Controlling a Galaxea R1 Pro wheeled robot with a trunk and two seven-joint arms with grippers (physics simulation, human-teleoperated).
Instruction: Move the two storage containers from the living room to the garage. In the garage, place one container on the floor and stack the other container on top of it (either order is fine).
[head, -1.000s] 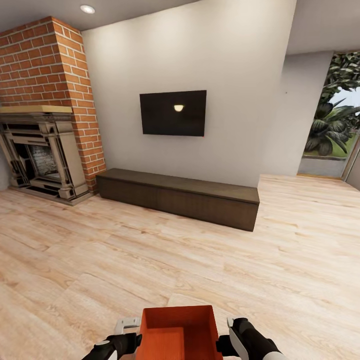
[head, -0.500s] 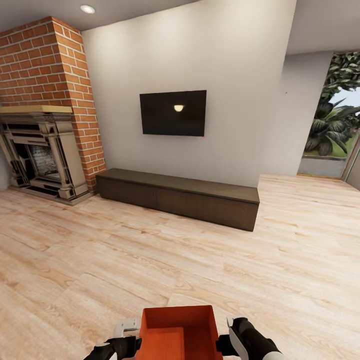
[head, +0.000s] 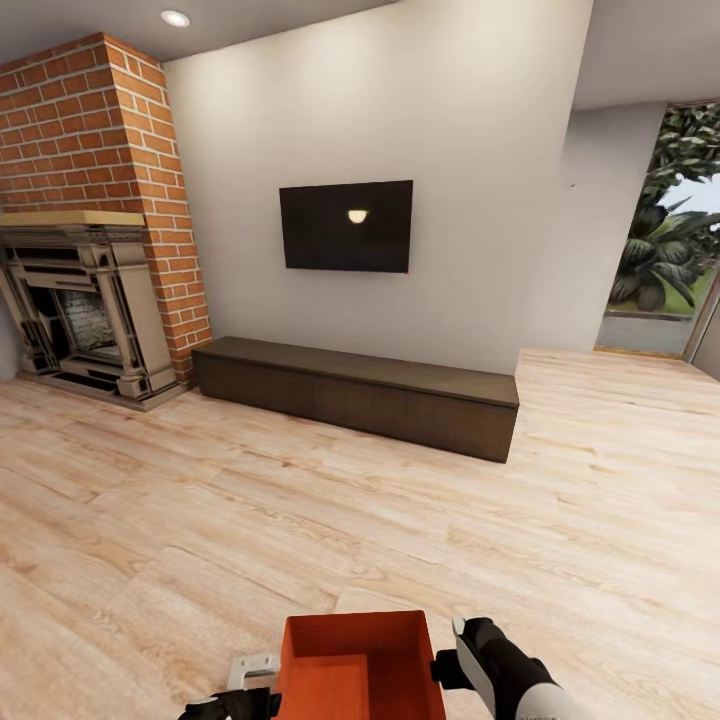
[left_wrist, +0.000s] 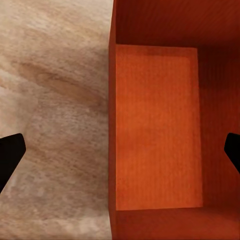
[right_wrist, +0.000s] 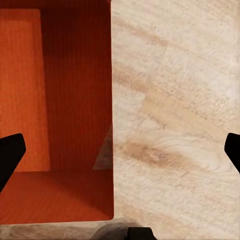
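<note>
An orange-red topless rectangular plastic bin (head: 360, 665) sits between the two claws over light wood-plank flooring (head: 300, 520). Left claw (left_wrist: 120, 152) and right claw (right_wrist: 120, 152) each straddle one side wall — fingers spread wide apart.

light wood-plank floor (head: 300, 520) spans room, planks running diagonally. long dark cabinet (head: 360, 395) stands on it against white wall. fireplace (head: 85, 310) base rests on it at left, beside cabinet end. floor continues right toward glass opening. orange-red bin (head: 358, 665) at near edge of head view, over planks; contact with floor cannot be told. wrist views show plank grain (right_wrist: 175, 125) beside bin wall (left_wrist: 112, 125).
</note>
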